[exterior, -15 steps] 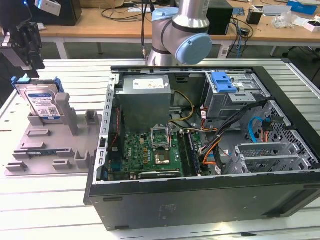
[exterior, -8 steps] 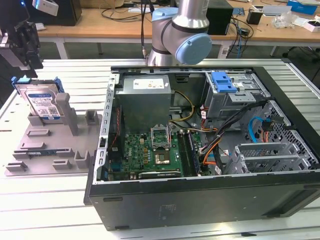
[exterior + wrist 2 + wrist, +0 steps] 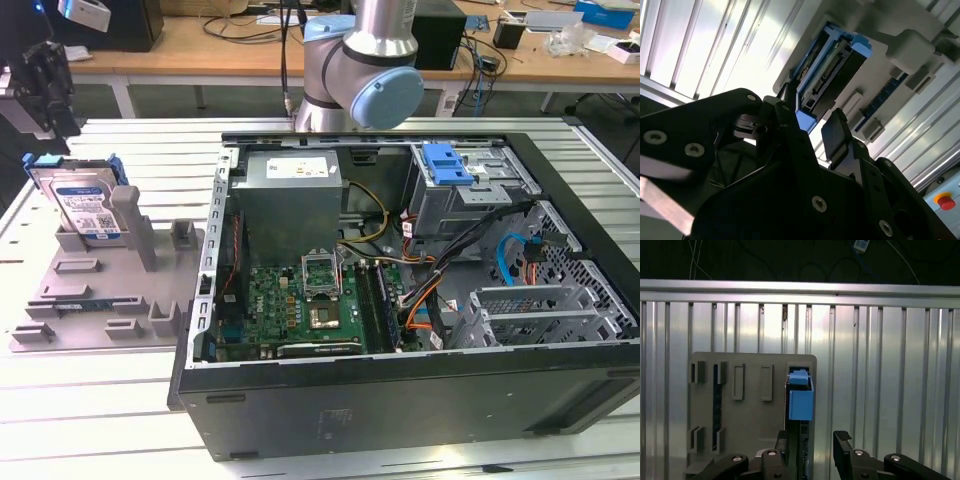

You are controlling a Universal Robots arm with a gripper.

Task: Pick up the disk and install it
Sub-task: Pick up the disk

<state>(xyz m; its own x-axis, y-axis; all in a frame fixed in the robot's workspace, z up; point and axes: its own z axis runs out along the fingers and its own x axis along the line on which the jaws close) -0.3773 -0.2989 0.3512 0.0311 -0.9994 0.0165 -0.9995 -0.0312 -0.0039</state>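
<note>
The disk (image 3: pixel 85 205) stands on edge in a slot of the grey holder tray (image 3: pixel 100 290) at the exterior view's left; its silver face, barcode label and blue rails show. My gripper (image 3: pixel 55 110) hangs just above it, open, with nothing between the fingers. In the first wrist view the disk (image 3: pixel 801 405) is seen edge-on, with the blue rail facing the camera, and the gripper (image 3: pixel 810 440) has one black finger on each side of the disk's line. In the second wrist view the gripper (image 3: pixel 812 125) is a short way off the disk (image 3: pixel 830 65) and not touching it.
An open computer case (image 3: pixel 400 250) lies on the ribbed metal table (image 3: pixel 100 420), to the exterior view's right of the tray. Inside are a motherboard, cables and a drive cage with a blue latch (image 3: pixel 445 165). The arm's base (image 3: pixel 360 60) stands behind the case.
</note>
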